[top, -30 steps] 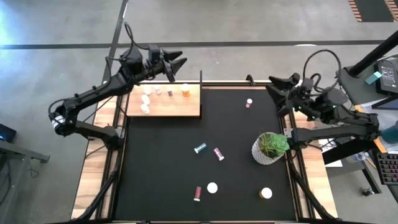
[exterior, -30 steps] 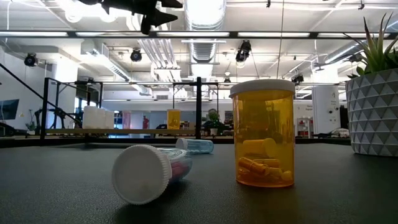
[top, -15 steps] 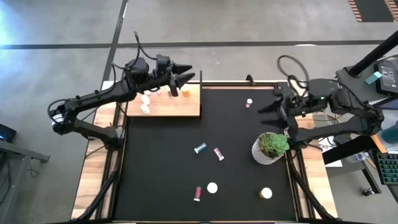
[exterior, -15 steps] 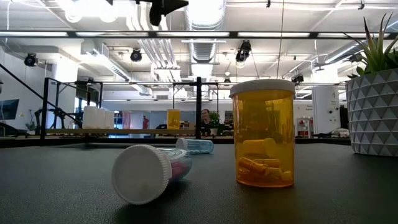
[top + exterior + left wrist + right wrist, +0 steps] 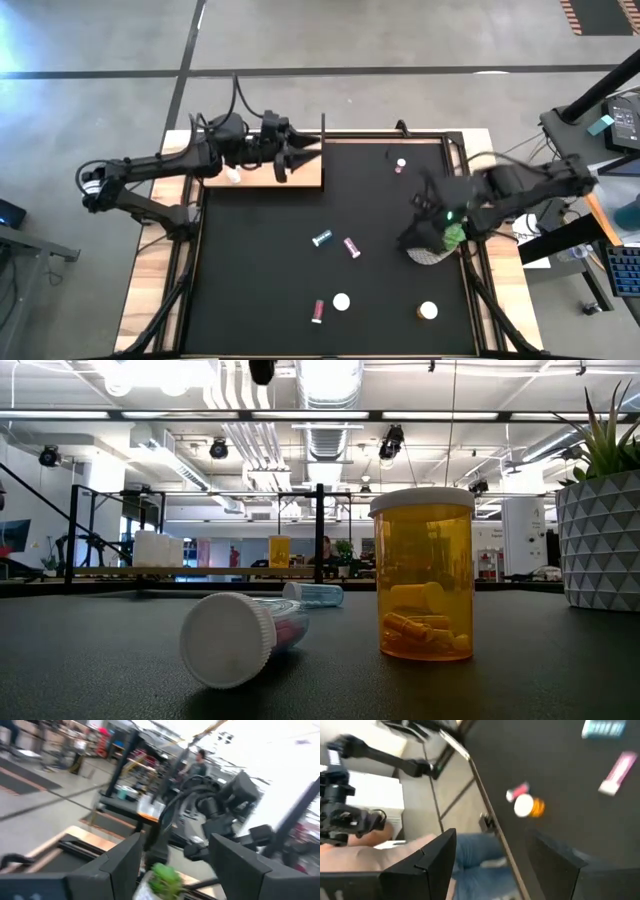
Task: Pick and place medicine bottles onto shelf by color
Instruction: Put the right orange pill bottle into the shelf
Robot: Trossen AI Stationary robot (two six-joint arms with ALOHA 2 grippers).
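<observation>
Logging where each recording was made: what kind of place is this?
Probably an open-plan robotics lab or workshop: exposed ceiling ducts and track lights overhead, a bare concrete floor around the table, and metal racks far behind.

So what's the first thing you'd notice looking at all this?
Probably the big orange bottle standing upright right in front of the low camera, with a clear bottle tipped over beside it. From above, two dark arms stand out: the left gripper over the wooden shelf, the right arm by the plant.

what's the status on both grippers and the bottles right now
Left gripper open, empty, over the shelf. Right gripper open, empty, above the plant pot, which crowds it. Loose bottles remain on the mat: teal, pink.
</observation>
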